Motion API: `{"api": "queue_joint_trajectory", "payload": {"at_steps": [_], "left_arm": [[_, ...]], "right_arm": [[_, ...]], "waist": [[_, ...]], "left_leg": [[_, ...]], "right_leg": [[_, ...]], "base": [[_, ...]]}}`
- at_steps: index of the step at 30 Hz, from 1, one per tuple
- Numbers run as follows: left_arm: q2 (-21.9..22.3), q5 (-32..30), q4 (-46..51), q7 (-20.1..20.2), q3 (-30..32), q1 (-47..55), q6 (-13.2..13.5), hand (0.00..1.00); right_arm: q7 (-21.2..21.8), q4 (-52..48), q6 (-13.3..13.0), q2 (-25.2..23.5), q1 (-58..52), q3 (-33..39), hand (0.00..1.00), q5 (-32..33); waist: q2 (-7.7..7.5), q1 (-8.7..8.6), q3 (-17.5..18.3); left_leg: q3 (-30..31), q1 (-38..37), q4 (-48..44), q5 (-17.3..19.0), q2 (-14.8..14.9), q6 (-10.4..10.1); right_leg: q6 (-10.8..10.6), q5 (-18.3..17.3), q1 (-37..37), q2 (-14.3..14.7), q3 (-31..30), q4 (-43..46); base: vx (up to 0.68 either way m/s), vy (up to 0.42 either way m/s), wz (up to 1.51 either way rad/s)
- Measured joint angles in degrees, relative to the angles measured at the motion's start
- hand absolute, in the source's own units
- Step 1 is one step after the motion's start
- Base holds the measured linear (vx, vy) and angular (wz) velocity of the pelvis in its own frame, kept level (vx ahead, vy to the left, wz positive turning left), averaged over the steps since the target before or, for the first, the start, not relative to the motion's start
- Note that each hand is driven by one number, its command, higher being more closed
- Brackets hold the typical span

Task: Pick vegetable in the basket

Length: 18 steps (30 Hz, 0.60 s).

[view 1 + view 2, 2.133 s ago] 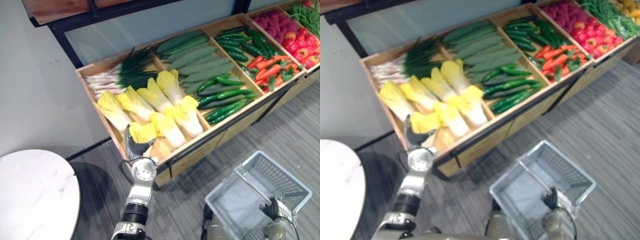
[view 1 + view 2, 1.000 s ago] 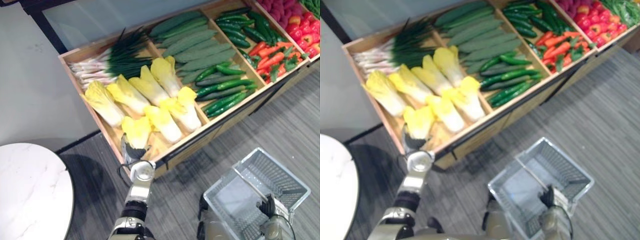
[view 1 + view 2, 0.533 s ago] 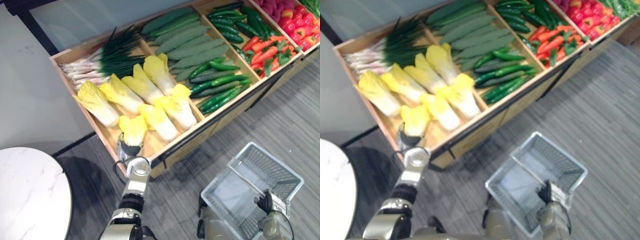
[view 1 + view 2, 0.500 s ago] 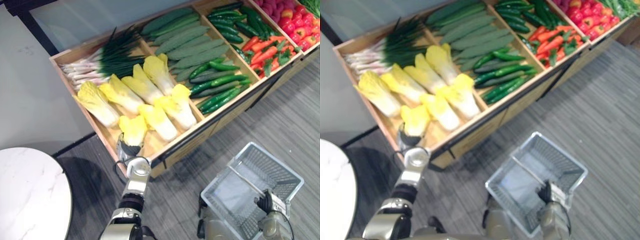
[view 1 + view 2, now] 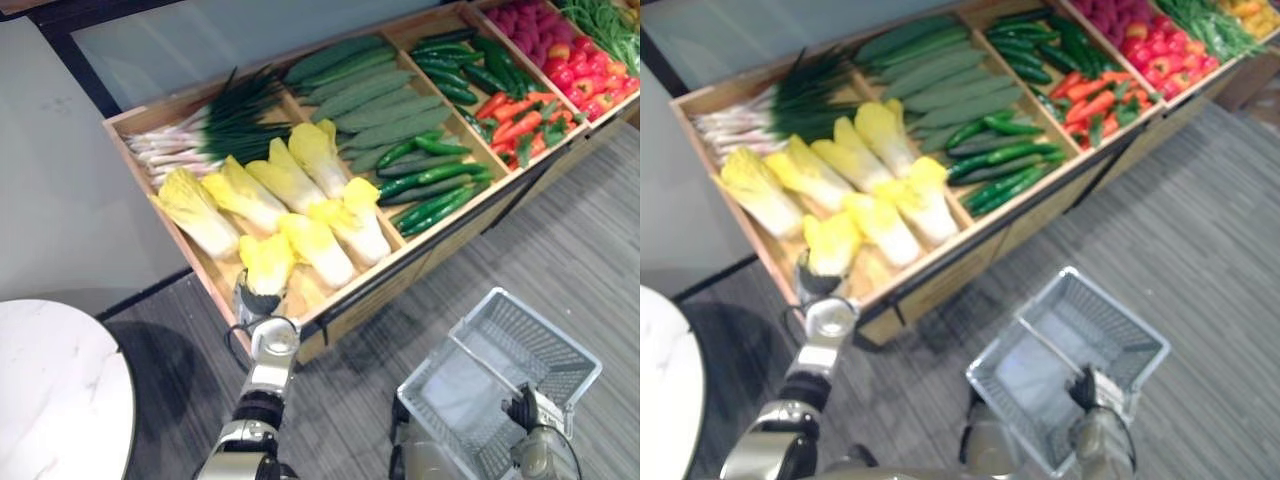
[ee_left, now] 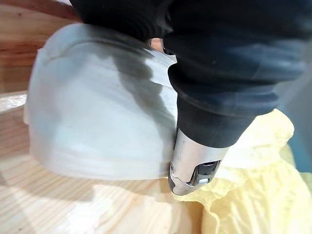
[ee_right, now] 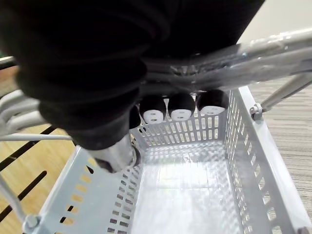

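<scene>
left robot hand (image 5: 253, 301) is gripping the nearest cabbage (image 5: 265, 262); right robot hand (image 5: 526, 408) is clutching the basket (image 5: 555, 338); lifting it out seems next.

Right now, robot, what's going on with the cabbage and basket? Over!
Left hand shut on front cabbage, lying in crate. Right hand gripping handle of basket, basket empty. Nothing in the way. Over.

The camera has shifted — more of the cabbage (image 5: 266, 262) shows beyond the left hand (image 5: 252, 300).

Round white table (image 5: 55, 390) on grey carpet (image 5: 585, 255)
</scene>
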<state>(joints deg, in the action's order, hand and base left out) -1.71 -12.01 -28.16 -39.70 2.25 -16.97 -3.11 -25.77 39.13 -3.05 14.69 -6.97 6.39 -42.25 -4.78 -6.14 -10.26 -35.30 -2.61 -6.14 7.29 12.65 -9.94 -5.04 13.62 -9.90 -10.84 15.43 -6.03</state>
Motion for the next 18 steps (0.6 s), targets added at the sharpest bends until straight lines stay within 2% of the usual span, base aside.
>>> {"api": "queue_joint_trajectory", "payload": {"at_steps": [2, 3, 4, 10, 18], "left_arm": [[1.15, -0.05, 7.26, 1.05, -2.07, 2.59, 0.07, 1.00], [1.15, -0.05, 7.26, 1.05, -2.07, 2.59, 0.07, 1.00], [1.66, -0.20, 12.27, 2.70, -3.35, 4.01, 0.28, 1.00], [2.05, -0.55, 19.65, 6.51, -5.29, 5.99, 1.94, 1.00], [2.66, -2.40, 29.63, 10.14, -7.46, 10.66, 3.52, 1.00]], "right_arm": [[0.32, 0.11, 0.76, 0.04, 0.09, 2.60, 1.00, 0.15], [0.32, 0.11, 0.76, 0.04, 0.09, 2.60, 1.00, 0.15], [1.17, 0.24, 1.79, 0.37, 1.09, 3.83, 1.00, 0.47], [2.48, 0.59, 1.84, 1.26, 1.35, 4.60, 1.00, 2.25], [4.34, 1.90, 1.93, 3.35, 1.30, 7.60, 1.00, 2.29]], "waist": [[0.01, 0.45, 0.03], [0.01, 0.45, 0.03], [0.09, 0.48, 0.05], [0.48, 1.71, 0.27], [2.59, 1.87, 1.45]], "left_leg": [[0.81, 0.05, 0.10, -0.01, -0.78, 0.04], [0.81, 0.05, 0.10, -0.01, -0.78, 0.04], [2.00, -0.18, 0.09, -0.02, -1.27, 0.05], [3.17, -0.64, -0.02, 0.63, -1.53, 1.00], [3.63, -0.51, -0.01, 0.77, -1.51, 1.15]], "right_leg": [[-0.23, 0.16, 0.29, -0.45, 0.24, 0.01], [-0.23, 0.16, 0.29, -0.45, 0.24, 0.01], [-0.55, 0.38, 1.00, -1.00, 0.54, 0.02], [-0.78, 0.53, 2.00, -1.25, 0.79, 0.02], [-0.86, 0.48, 2.30, -1.25, 0.73, 0.02]], "base": [[0.05, 0.064, 0.15], [0.04, 0.040, 0.13], [0.03, 0.043, 0.14], [-0.03, 0.007, 0.05], [-0.05, -0.029, 0.00]]}}
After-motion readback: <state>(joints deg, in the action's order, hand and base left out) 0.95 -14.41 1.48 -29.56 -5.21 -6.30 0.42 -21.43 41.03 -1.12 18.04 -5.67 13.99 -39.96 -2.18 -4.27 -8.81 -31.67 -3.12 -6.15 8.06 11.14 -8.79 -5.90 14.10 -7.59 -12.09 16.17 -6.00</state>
